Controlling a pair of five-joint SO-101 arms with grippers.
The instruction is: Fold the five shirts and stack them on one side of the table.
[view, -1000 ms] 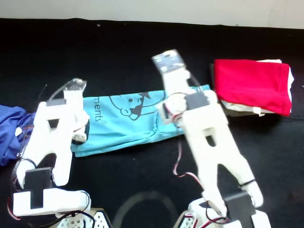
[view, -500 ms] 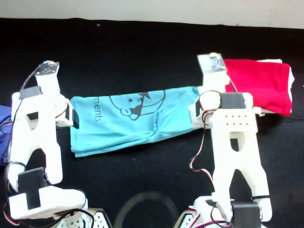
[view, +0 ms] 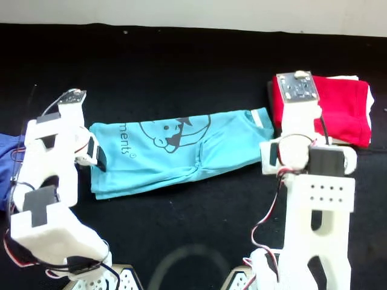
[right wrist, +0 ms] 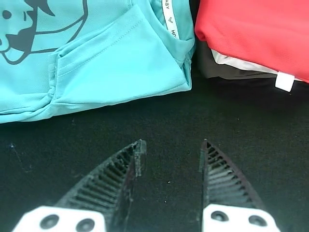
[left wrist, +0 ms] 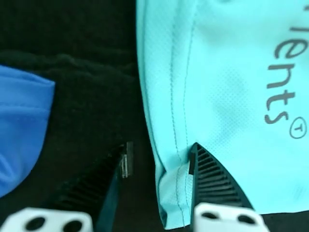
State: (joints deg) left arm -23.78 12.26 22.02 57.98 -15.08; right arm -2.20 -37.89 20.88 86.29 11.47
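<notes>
Folded into a long band on the black surface (view: 181, 72), printed side up: a turquoise shirt (view: 175, 154) with a cartoon figure and lettering across its front. Lies around the middle of the surface, slightly slanted, with one sleeve tucked over the front near the collar end.

At the hem end of the turquoise shirt (left wrist: 227, 87), the left gripper (left wrist: 159, 157). Fingers (left wrist: 212, 179) parted, straddling the shirt's side edge close to its corner, one over the turquoise cloth, the other over bare black surface. Clamped on nothing.

Beyond that same hem end, apart from the turquoise shirt with a strip of bare surface between: a blue shirt (left wrist: 21, 125), unfolded and bunched. Partly tucked under the left arm in the high view (view: 7, 181).

At the collar end of the turquoise shirt (right wrist: 96, 63), the right gripper (right wrist: 172, 147). Fingers (right wrist: 120, 179) spread wide, holding nothing, over bare surface just beside the collar corner and clear of the cloth.

Close beside the collar end, a stack topped by a folded red shirt (view: 329, 106), neat and flat (right wrist: 256, 29). Under it, a white garment (right wrist: 241, 64) showing as a thin edge, and below that a dark layer (right wrist: 217, 75), possibly another folded garment.
</notes>
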